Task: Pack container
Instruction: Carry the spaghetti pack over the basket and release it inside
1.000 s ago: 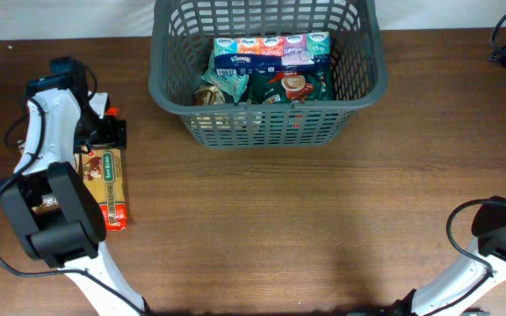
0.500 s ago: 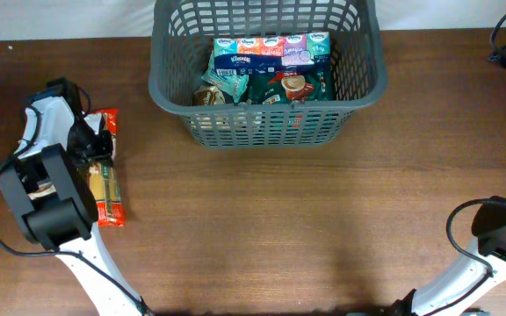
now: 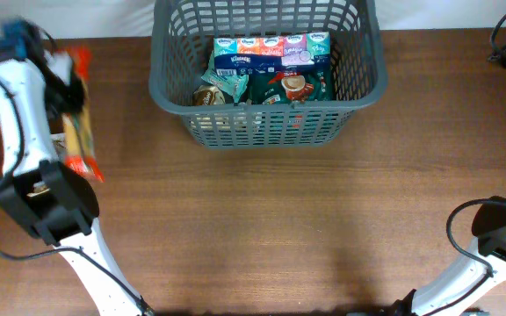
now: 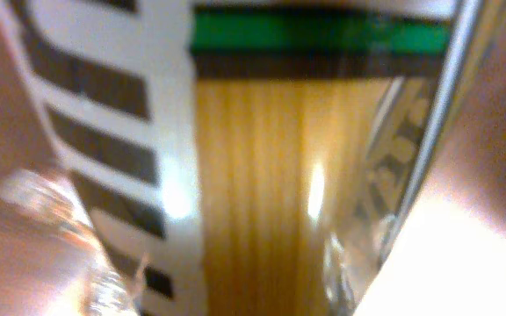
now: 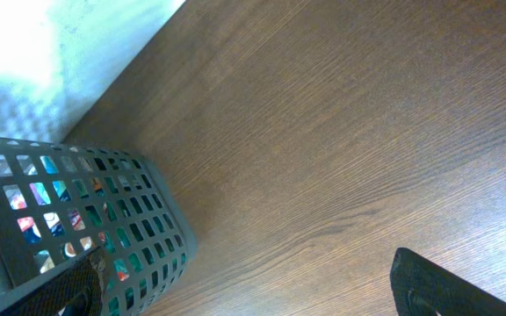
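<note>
LEFT ARM AT FULL STRETCH: the left arm's white links run out from its base along the table's left edge, smeared by motion. The left pincer (image 3: 65, 83) is clenched on a long pasta packet (image 3: 81, 132), which trails back from it toward the arm's base. Its wrist camera is filled by the packet's window of yellow strands, a green band and a barcode, too close to show the fingers. The right arm sits folded low at the near right corner, and its wrist camera shows the right pincer (image 5: 244, 268) released, its two dark fingers (image 5: 424, 283) spread wide with bare board between them and the container at the left of the view. The container (image 3: 167, 92), a dark grey slotted basket, stands upright well to the right of the left pincer, at about the same depth on the table. From the right pincer it lies straight to the left, at about the same depth, well apart. Inside it, a tissue multipack (image 3: 271, 53) lies along the wall farthest from both pincers, with green snack packets (image 3: 290, 88) just beside it on the nearer side. The table (image 3: 262, 219) is brown wood grain, a white backdrop (image 3: 104, 17) runs behind it, and a black cable (image 3: 452, 224) loops beside the right arm
</note>
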Robot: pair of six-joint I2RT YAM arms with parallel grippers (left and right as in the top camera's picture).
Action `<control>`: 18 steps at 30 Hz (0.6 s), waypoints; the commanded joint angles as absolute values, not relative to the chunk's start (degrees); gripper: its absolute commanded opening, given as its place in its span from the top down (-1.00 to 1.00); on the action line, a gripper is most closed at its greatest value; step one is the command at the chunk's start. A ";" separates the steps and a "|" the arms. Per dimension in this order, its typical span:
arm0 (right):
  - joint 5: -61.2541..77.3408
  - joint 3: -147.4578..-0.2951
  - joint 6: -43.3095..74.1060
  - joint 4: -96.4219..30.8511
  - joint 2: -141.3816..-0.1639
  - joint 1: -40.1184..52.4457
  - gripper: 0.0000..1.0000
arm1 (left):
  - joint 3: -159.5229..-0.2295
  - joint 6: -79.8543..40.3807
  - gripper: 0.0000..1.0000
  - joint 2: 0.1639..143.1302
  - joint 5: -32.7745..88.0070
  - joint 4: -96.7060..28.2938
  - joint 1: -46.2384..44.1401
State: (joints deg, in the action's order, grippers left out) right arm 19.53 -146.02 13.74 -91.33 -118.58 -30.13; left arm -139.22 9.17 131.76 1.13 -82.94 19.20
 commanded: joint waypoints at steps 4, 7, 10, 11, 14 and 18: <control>19.84 -145.91 14.24 -91.35 -118.45 -30.02 -0.98 | -164.81 26.70 0.96 117.97 10.66 -79.44 14.98; 19.84 -145.91 14.22 -91.35 -118.45 -30.02 -0.98 | -169.90 35.88 0.96 115.66 13.61 -77.32 9.89; 19.84 -145.91 14.24 -91.35 -118.45 -30.02 -0.98 | -171.63 47.00 0.96 114.19 16.99 -76.31 2.31; 19.84 -145.91 14.22 -91.35 -118.45 -30.04 -0.98 | -171.65 50.61 0.97 114.13 17.47 -76.31 -0.12; 19.84 -145.91 14.24 -91.35 -118.45 -30.02 -0.98 | -170.76 61.14 0.96 114.78 17.39 -76.34 -8.49; 19.84 -145.91 14.24 -91.35 -118.45 -30.02 -0.98 | -165.47 72.36 0.97 118.08 16.88 -76.64 -17.63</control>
